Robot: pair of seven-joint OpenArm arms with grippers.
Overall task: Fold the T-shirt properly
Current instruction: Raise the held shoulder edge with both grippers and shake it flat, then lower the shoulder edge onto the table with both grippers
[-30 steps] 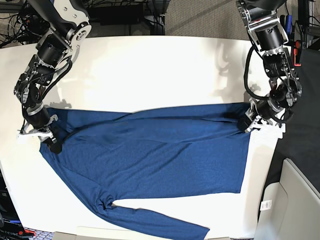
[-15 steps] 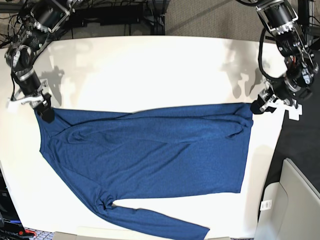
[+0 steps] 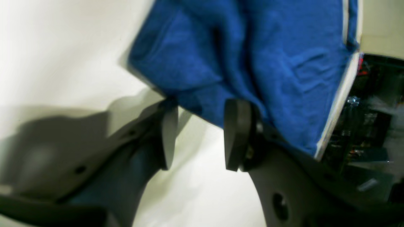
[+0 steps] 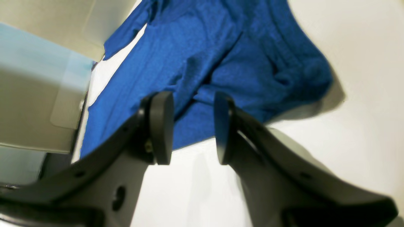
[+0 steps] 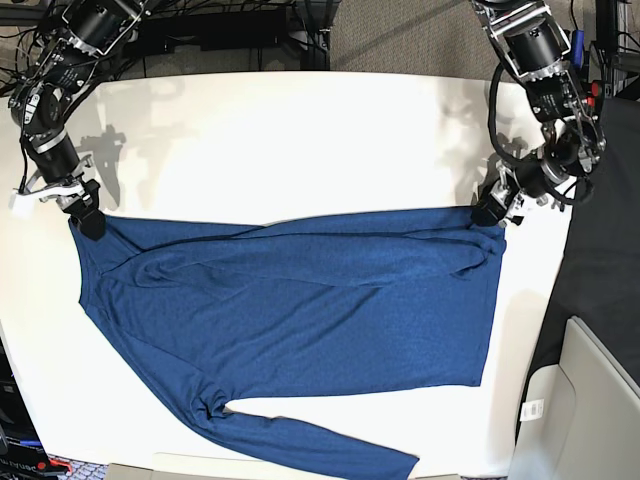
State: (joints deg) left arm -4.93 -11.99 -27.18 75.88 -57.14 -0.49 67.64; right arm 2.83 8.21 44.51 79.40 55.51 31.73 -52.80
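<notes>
The dark blue T-shirt (image 5: pixel 300 310) lies spread flat across the white table (image 5: pixel 300 140), with one long sleeve (image 5: pixel 320 445) running along the front edge. In the base view my left gripper (image 5: pixel 493 213) hangs at the shirt's upper right corner. The left wrist view shows it (image 3: pixel 200 135) open, with the cloth edge (image 3: pixel 268 63) just past the fingertips and nothing clamped. At the upper left corner is my right gripper (image 5: pixel 86 217). It (image 4: pixel 192 126) is open too, above the rumpled blue cloth (image 4: pixel 221 56).
The table's right edge runs close beside the left gripper, with a black surface (image 5: pixel 600 250) beyond it. A pale bin (image 5: pixel 590 400) stands at the lower right. Cables lie behind the table's far edge. A pale box (image 4: pixel 38 78) shows in the right wrist view.
Both grippers have opened and let go of the shirt's upper corners. The right one rose toward the far left corner. The left one swung outward, then came back to the corner.
</notes>
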